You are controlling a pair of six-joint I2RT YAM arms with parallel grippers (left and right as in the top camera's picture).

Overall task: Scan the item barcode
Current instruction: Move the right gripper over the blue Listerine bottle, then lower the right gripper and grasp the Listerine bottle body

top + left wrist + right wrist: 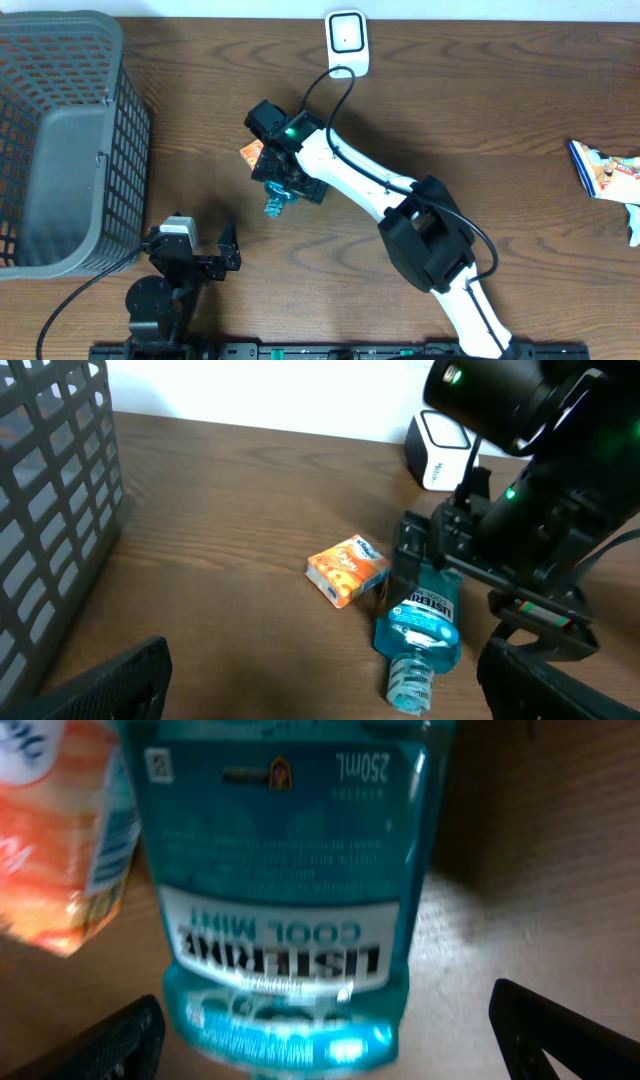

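Lying on its side near the middle of the table (520,110), the blue mouthwash bottle (272,205) points its cap toward the near edge, label up. The right gripper (285,185) hangs directly above it with its jaws spread wide. In the right wrist view its 2 dark fingers (100,1045) sit at either side of the bottle with bare wood showing between them and the plastic, so nothing is clamped. An orange packet (250,152) lies just beside the bottle on its left, toward the far side. The white scanner (347,40) with its black-outlined white face stands at the far edge of the table, well apart from the bottle. The left gripper (205,242) hovers well above the table at the near left, fingers wide apart and holding nothing, looking across the wood toward the bottle. A grey slatted basket (125,130) fills the far left corner, and a colourful snack packet (605,172) lies at the right edge. The tabletop is dark brown wood with a strong grain and a slight sheen. A pale wall (260,390) rises directly behind the far edge.
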